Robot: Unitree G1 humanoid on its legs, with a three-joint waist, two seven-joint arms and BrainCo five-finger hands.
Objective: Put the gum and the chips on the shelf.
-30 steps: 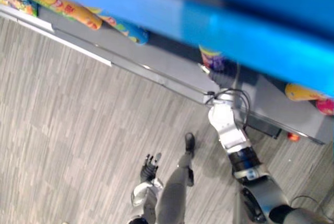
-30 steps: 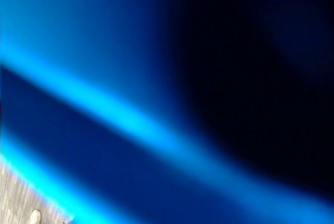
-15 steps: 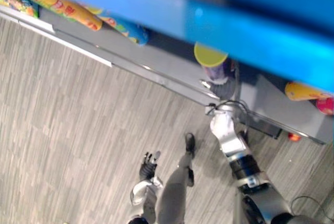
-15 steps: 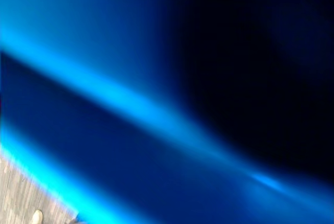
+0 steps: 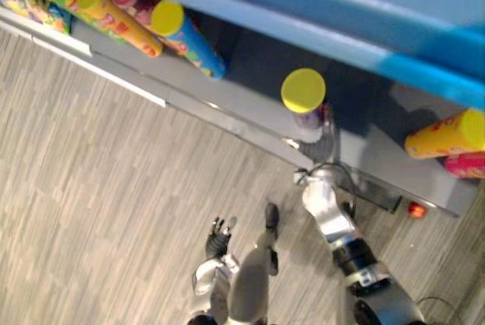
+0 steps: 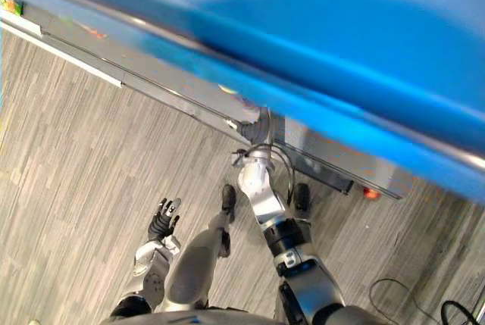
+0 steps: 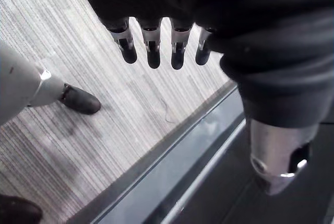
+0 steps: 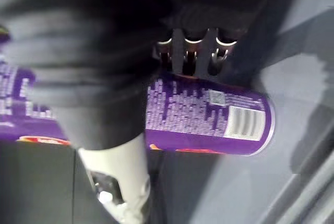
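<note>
A purple chips can (image 5: 306, 105) with a yellow lid stands upright on the grey shelf board (image 5: 250, 98). My right hand (image 5: 324, 140) is just in front of it at the shelf's edge. In the right wrist view its fingers (image 8: 191, 57) reach straight out over the can's purple side (image 8: 209, 115), with the thumb (image 8: 117, 177) apart from them, so the hand is open and grips nothing. My left hand (image 5: 218, 237) hangs low over the floor, its fingers (image 7: 153, 51) straight and empty.
More chips cans stand on the same shelf: orange and blue ones (image 5: 182, 33) at the left, a yellow one (image 5: 445, 135) and a pink one (image 5: 465, 164) at the right. A blue upper shelf edge (image 5: 394, 56) juts out overhead. A small red thing (image 5: 415, 209) lies on the floor.
The camera has shifted, and more of the shelf shows under the blue edge. My right hand has let go of the purple can and drawn back a little; the can stands alone.
</note>
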